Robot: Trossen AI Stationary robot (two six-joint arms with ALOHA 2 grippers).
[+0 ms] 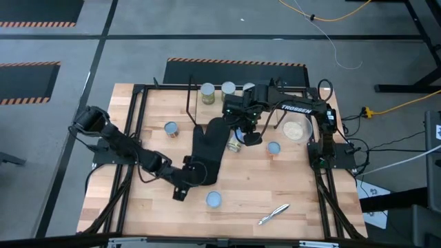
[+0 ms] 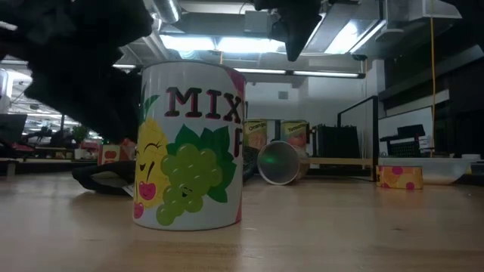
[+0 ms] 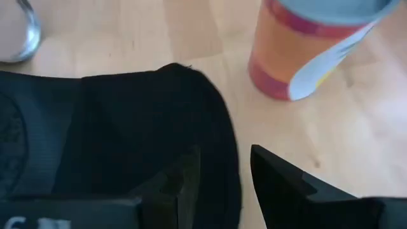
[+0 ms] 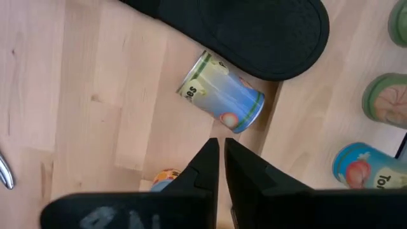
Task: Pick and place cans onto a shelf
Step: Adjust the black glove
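The shelf (image 1: 190,103) stands at the table's far edge with three cans (image 1: 228,88) on top. Loose cans stand at the left (image 1: 171,128), at the right (image 1: 273,148) and near the front (image 1: 214,199) (image 2: 189,143). Another can (image 4: 219,98) (image 1: 234,145) lies on its side by a black pad. My left gripper (image 3: 222,159) (image 1: 200,172) is open, low over the pad's near end, and an orange-labelled can (image 3: 311,51) stands just beyond it. My right gripper (image 4: 220,149) (image 1: 252,136) is shut, holds nothing and points down, high above the lying can. My left gripper hangs right over the black pad's near end (image 3: 159,121). Whether a finger (image 3: 184,178) touches the pad, I cannot tell. Nothing lies between its two fingers.
The long black pad (image 1: 210,148) lies mid-table between both arms. A silvery pen-like item (image 1: 273,213) lies near the front edge, and a pale round dish (image 1: 295,131) sits at the right. More cans (image 4: 362,168) show beside the right gripper. Bare wood lies at the front left.
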